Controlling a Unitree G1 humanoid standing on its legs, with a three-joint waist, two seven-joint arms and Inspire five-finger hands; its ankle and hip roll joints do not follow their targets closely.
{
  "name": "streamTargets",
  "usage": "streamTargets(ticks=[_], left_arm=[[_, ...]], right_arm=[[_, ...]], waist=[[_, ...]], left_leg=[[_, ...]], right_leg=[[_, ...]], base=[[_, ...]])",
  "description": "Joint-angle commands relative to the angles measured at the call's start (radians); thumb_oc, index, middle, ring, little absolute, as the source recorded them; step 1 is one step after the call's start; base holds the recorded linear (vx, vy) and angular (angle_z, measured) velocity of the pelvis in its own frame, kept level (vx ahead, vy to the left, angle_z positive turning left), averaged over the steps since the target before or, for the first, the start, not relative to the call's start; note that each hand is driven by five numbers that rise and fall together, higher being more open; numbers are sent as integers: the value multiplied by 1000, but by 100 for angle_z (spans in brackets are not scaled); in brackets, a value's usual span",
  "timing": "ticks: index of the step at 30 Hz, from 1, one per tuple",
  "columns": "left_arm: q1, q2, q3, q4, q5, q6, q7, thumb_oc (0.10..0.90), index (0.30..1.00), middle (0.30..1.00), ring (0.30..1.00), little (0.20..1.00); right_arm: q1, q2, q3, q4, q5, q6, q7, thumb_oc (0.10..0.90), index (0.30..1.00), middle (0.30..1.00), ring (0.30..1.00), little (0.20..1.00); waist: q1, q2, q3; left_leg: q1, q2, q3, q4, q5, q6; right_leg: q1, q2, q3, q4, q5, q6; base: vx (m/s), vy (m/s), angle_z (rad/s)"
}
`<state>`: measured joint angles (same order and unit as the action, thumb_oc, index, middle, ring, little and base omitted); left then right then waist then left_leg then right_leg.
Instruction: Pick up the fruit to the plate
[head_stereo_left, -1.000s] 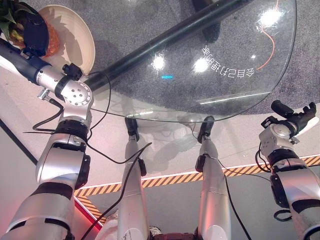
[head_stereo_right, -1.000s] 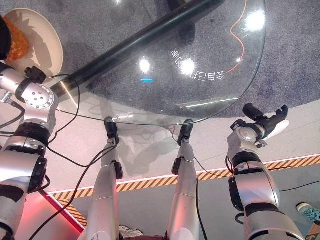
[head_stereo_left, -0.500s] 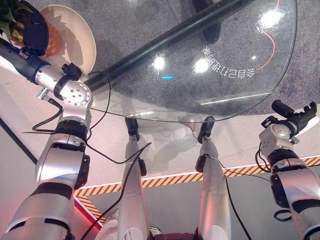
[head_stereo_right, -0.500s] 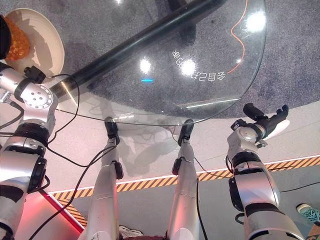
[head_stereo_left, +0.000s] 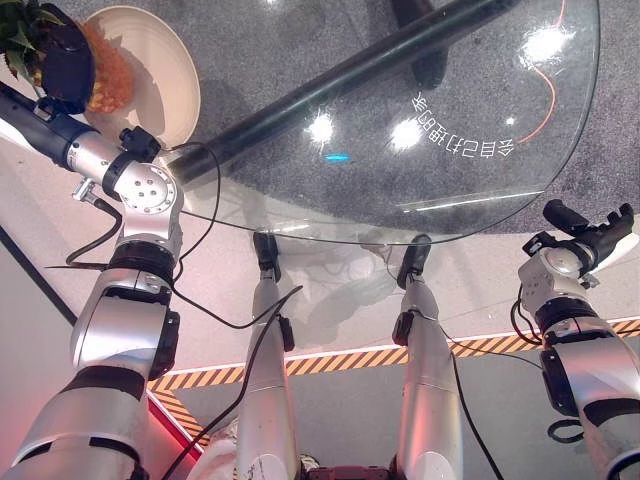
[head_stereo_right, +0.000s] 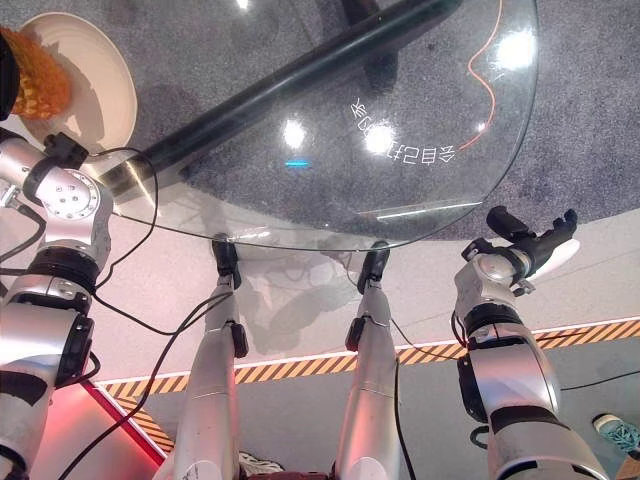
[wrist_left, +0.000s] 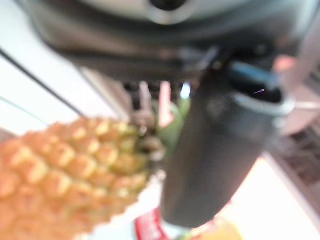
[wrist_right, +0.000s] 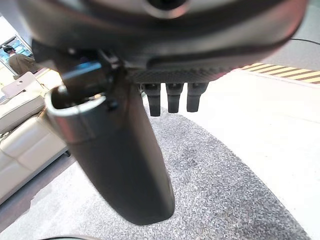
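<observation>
Orange pineapple (head_stereo_left: 103, 72), one, on one plate by open left hand (head_stereo_left: 62, 60), right hand (head_stereo_left: 590, 232) loose.

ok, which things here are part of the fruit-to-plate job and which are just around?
Job:
- pineapple, resting on the plate
- plate
- left hand, open at the pineapple

Around:
- glass table
- right hand, idle off the table edge
- grey carpet

A pineapple (head_stereo_left: 103, 72) rests by the open left hand (head_stereo_left: 62, 62) on a plate (head_stereo_left: 160, 75) set at the far left of a glass table (head_stereo_left: 400, 150). The right hand (head_stereo_left: 592, 232) is seen off the table's near right edge, well apart.
</observation>
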<state>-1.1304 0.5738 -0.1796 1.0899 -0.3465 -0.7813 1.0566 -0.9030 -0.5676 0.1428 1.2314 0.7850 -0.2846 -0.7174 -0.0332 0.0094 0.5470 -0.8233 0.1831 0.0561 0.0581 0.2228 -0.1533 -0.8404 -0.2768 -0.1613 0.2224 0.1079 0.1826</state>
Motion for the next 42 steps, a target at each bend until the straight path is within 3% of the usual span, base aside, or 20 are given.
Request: streamTargets(ticks=[1, 20, 36, 42], left_arm=[[-54, 89, 43, -5, -23, -109, -6, 800, 900, 900, 900, 900], [-8, 75, 39, -40, -24, -110, -101, 800, 900, 900, 900, 900], [43, 48, 45, -120, -84, -157, -153, 800, 900, 900, 900, 900], [63, 38, 48, -152, -174, -154, -242, 800, 900, 900, 900, 900]], right_arm=[[28, -68, 5, 42, -35, -58, -52, 800, 900, 900, 900, 900], [64, -44, -9, 38, -19, -65, -43, 800, 900, 900, 900, 900], [74, -43, -20, 31, -35, -68, -61, 800, 900, 900, 900, 900], [73, -50, -28, 28, -38, -66, -61, 800, 900, 900, 900, 900]], waist=[[21, -44, -27], [40, -73, -27], [50, -53, -27], [56, -48, -27]], left_leg=[[-10, 1, -33, 119, -120, -4], [21, 9, -36, 136, -130, -2], [30, 0, -35, 136, -141, -1], [23, -1, -36, 141, -142, -1]], right_leg=[[25, 15, -8, -23, -16, 8], [78, 14, -34, -17, -20, 16], [87, 5, -36, -14, -30, 18], [84, 0, -41, -11, -33, 20]], base=[[0, 0, 0], [2, -9, 2], [0, 0, 0], [0, 0, 0]])
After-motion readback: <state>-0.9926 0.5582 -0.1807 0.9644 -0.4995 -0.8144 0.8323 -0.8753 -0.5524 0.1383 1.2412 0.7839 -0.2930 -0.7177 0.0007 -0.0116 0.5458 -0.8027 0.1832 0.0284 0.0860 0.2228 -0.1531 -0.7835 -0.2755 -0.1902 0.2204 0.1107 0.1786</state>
